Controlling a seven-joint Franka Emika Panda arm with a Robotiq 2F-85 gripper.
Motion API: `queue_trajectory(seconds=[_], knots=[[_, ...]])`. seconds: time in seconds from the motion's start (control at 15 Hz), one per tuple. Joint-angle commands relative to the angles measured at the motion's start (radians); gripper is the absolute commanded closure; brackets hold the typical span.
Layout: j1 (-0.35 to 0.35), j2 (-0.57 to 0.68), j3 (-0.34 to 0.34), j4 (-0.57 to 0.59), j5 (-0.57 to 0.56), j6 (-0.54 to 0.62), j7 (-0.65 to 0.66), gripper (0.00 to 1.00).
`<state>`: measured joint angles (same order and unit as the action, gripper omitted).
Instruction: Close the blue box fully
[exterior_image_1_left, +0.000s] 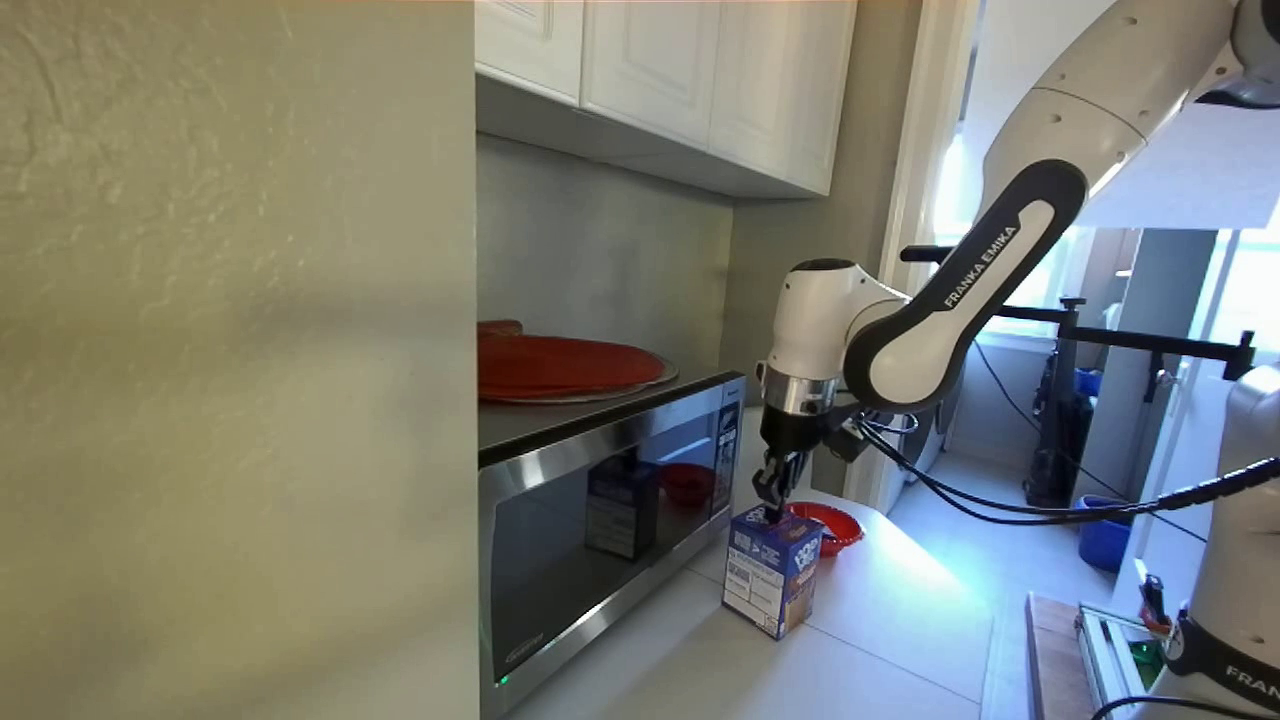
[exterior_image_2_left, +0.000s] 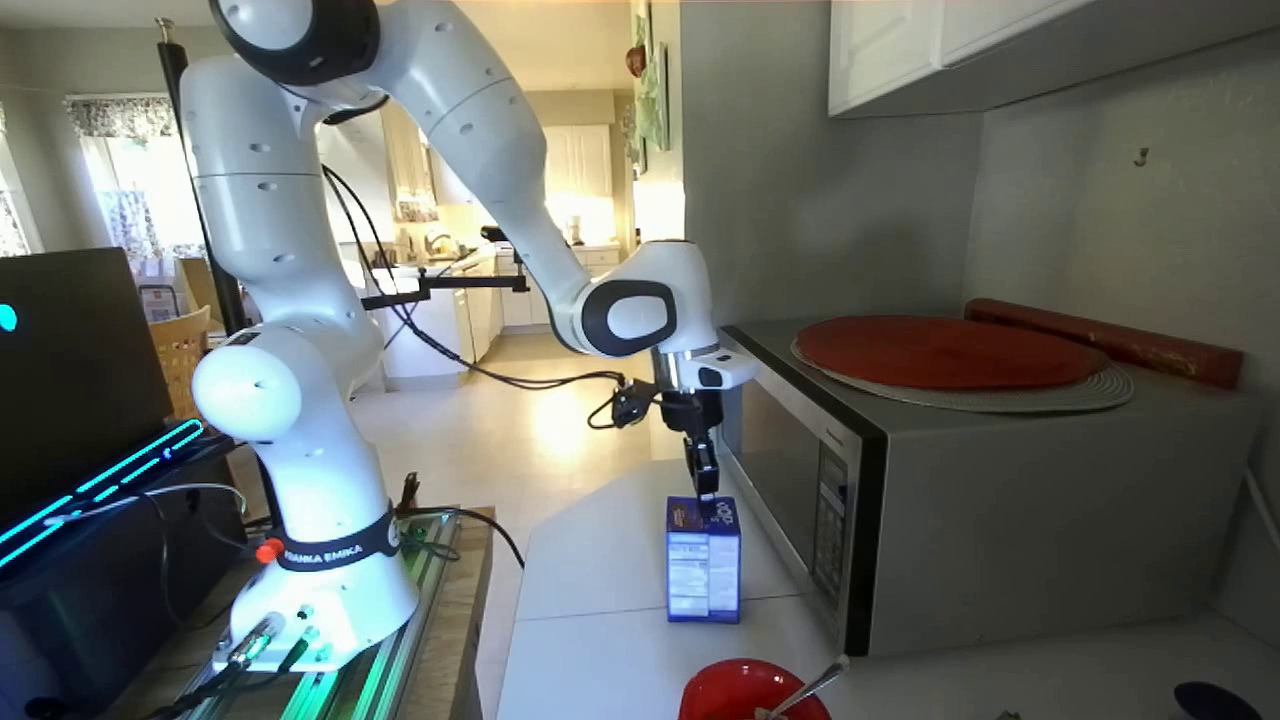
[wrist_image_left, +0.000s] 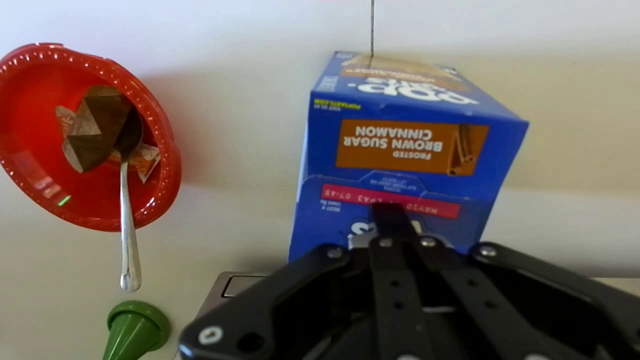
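Observation:
The blue box (exterior_image_1_left: 755, 575) is a small upright Pop-Tarts carton on the white counter, close to the microwave front. It shows in the other views too: an exterior view (exterior_image_2_left: 703, 572) and the wrist view (wrist_image_left: 412, 145). Its top flap (wrist_image_left: 325, 225), blue with a red date strip (wrist_image_left: 345, 194), lies down across the top. The flap's tab edge (wrist_image_left: 392, 179) rests over the brown-labelled panel; I cannot tell whether it is tucked in. My gripper (wrist_image_left: 392, 212) points down with its fingers together, tips at the flap, apparently touching it. It also shows in both exterior views (exterior_image_1_left: 773, 512) (exterior_image_2_left: 706, 488). Nothing shows between the fingers.
A steel microwave (exterior_image_1_left: 610, 500) stands beside the box, with a red round mat (exterior_image_2_left: 950, 352) on top. A red bowl (wrist_image_left: 170, 165) with a spoon (wrist_image_left: 129, 240) and a green cone (wrist_image_left: 135, 327) are near the box. White cabinets (exterior_image_1_left: 650, 70) hang above.

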<state>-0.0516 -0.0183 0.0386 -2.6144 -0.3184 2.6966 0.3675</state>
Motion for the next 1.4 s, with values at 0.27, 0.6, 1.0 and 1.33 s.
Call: queue_trajectory(seconds=[0.27, 0.6, 1.0, 1.33], knots=[[0.012, -0.004, -0.014, -0.015, -0.043, -0.038, 0.027, 1.00], [0.020, -0.027, -0.010, -0.019, -0.009, -0.068, 0.002, 1.00], [0.027, -0.067, -0.006, -0.023, 0.014, -0.164, -0.027, 1.00], [0.032, -0.093, -0.002, -0.021, 0.033, -0.203, -0.044, 1.00]])
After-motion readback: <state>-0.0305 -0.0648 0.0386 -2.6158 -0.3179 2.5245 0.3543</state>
